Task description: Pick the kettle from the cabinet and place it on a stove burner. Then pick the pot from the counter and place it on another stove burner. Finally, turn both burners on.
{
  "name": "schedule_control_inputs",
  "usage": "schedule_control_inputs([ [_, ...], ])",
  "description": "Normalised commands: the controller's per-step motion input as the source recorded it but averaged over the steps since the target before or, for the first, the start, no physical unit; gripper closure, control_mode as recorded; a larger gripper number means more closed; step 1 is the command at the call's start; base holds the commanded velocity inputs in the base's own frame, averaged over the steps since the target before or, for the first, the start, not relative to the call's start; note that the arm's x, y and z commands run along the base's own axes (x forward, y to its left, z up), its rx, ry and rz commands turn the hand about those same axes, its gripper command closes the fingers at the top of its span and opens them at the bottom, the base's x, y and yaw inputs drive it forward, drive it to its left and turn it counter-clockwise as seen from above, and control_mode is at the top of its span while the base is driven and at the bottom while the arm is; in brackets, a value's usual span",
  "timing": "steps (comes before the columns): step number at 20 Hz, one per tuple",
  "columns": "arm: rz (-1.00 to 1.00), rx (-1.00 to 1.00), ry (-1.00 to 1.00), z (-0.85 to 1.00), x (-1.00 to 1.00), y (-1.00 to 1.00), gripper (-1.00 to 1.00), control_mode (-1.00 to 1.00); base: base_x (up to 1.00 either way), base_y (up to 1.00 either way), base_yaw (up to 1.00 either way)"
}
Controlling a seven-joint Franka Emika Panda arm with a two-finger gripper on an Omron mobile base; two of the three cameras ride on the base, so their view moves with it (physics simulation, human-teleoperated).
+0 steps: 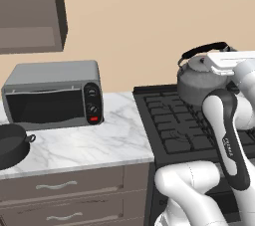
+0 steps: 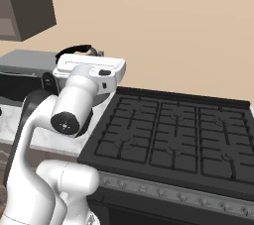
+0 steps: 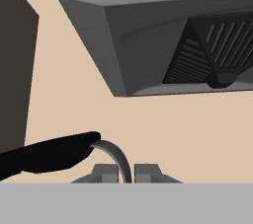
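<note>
The end effector [image 3: 126, 171] is clamped on the arched black handle of the kettle [image 1: 198, 78] — in the hand view the two finger tips sit closed either side of the thin grey end of the handle, the black grip running off to the left. In the left base view the kettle is at the rear left corner of the stove, over the burners [image 2: 171, 130], and is held in front of the hand; I judge the coming move a shift of the base to the right with the kettle still in the grip. Whether the kettle base already touches the grate I cannot tell: the arm's dark forearm link and white elbow cover its lower edge in the left base view, and in the right base view the hand and wrist hide all but the handle arch. The handle's long axis runs roughly across the stove, left to right. The pot [image 1: 11, 145] waits on the table [image 1: 99, 143] at far left, well apart from the stove, cut off by the frame edge, beside the toaster oven [image 1: 55, 93]. The cabinet [image 1: 30, 11] shows partly, upper left.
</note>
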Motion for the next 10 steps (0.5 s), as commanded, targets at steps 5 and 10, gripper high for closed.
schedule_control_inputs([
  [5, 0.0, 0.0, 0.0, 0.0, 0.0, 0.0, 1.0, 1.0, 0.17, -0.35, 0.04],
  [10, 0.0, 0.0, 0.0, 0.0, 0.0, 0.0, 1.0, 1.0, 0.18, -0.19, 0.04],
])
